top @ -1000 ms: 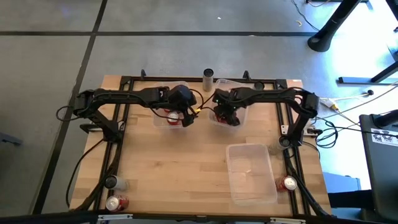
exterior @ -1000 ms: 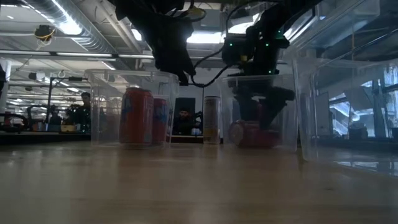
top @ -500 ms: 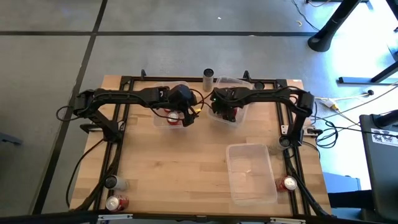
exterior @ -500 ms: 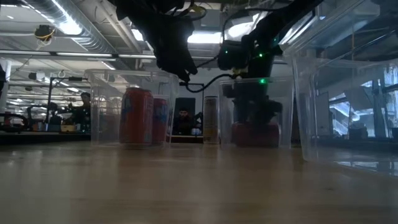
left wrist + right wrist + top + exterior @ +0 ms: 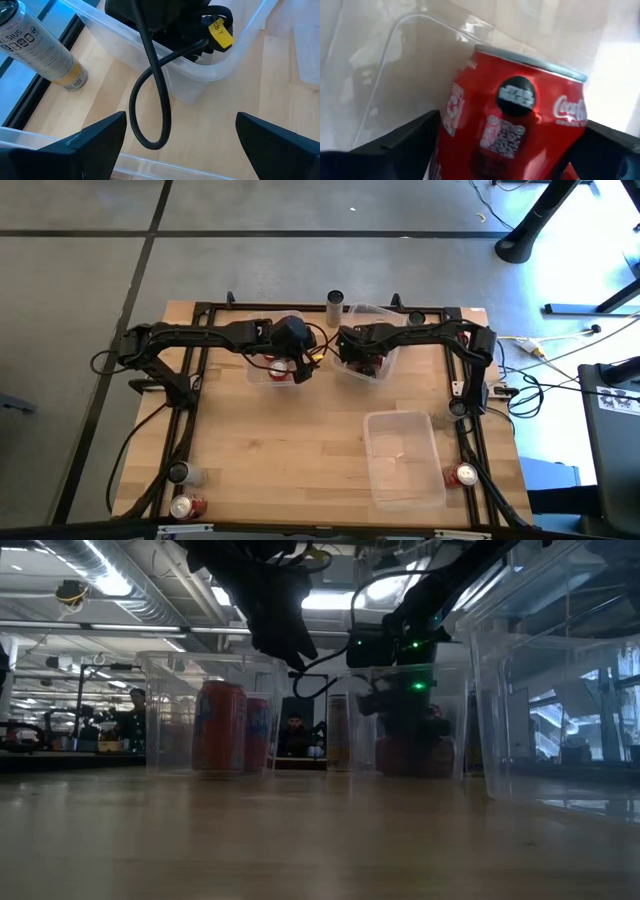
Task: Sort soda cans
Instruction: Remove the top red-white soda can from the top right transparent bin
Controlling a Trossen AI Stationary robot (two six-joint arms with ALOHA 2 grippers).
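A red soda can (image 5: 520, 115) lies on its side on the floor of the small clear bin (image 5: 385, 315) at the far middle-right. My right gripper (image 5: 512, 145) reaches down into that bin, open, with one finger on each side of the can (image 5: 412, 755). My left gripper (image 5: 180, 125) hangs open and empty above the left small bin (image 5: 160, 710). Two red cans (image 5: 220, 727) stand upright in that bin. My right gripper comes at the red can from above, pointing steeply down, its fingers beside the can's round wall (image 5: 455, 115). I cannot tell whether the fingers touch it. The can rests on the bin's floor.
A tall pale can (image 5: 40, 47) stands at the far edge between the two small bins. A large clear bin (image 5: 403, 458) sits near right. Loose cans stand at the near left corner (image 5: 183, 490) and near right corner (image 5: 464, 475). A black cable (image 5: 150, 100) loops off the right arm.
My right gripper has sunk deeper into the right bin, down over the red can, and has rolled about its wrist. Its fingers stay apart.
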